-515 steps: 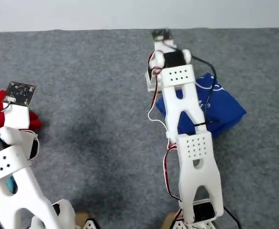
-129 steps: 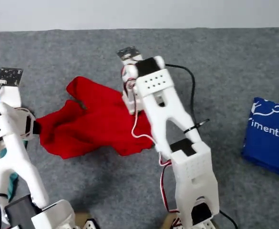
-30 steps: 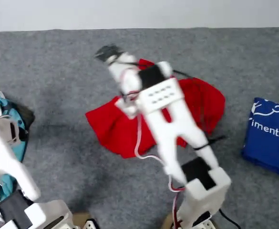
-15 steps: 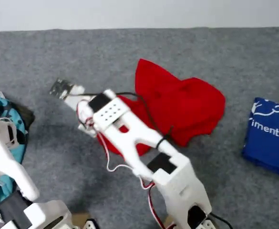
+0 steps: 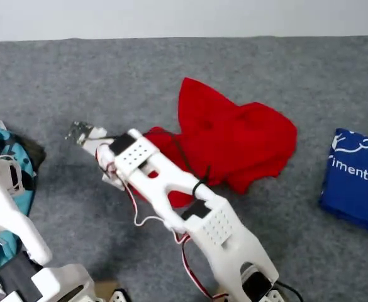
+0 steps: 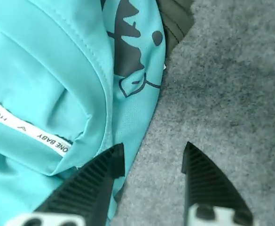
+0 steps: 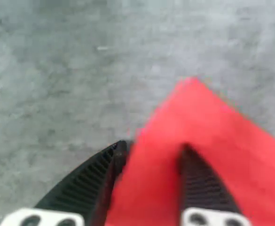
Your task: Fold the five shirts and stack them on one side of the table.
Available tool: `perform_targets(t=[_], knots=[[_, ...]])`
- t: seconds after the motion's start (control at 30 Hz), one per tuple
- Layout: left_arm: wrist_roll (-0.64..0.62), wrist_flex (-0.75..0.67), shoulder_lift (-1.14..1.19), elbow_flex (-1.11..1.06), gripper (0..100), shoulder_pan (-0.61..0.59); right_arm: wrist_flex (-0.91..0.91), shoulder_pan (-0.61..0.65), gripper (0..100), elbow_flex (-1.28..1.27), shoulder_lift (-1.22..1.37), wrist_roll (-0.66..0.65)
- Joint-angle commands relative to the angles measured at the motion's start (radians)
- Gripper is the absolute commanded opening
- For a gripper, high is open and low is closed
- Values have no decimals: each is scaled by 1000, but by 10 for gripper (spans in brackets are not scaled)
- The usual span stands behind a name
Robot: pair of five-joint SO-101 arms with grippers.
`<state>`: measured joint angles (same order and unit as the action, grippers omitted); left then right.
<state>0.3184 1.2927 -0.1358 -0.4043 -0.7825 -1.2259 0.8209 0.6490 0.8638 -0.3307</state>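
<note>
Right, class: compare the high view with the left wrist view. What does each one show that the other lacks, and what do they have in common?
The high view adds the crumpled red shirt mid-table, the folded blue shirt at the table's right side, and the right arm stretched over the red shirt. The left wrist view adds the left gripper, open, plus the dark leaf print and white label strip on the teal shirt. Shared: the teal shirt and the grey table.
</note>
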Motion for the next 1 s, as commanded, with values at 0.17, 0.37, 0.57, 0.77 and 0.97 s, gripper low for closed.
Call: perform_targets(t=[0.17, 0.37, 0.57, 0.77, 0.97], knots=[[-6, 5, -6, 35, 202, 0, -306, -58, 10, 402, 102, -11], [-6, 5, -6, 36, 202, 3, -506, -59, 10, 647, 99, -32], [-11, 14, -6, 36, 202, 54, -572, -61, 10, 815, 54, -69], [-12, 52, -69, 42, 202, 100, -573, -36, 10, 701, -131, -69], [-12, 54, -135, 42, 202, 100, -573, -35, 10, 417, -440, -68]])
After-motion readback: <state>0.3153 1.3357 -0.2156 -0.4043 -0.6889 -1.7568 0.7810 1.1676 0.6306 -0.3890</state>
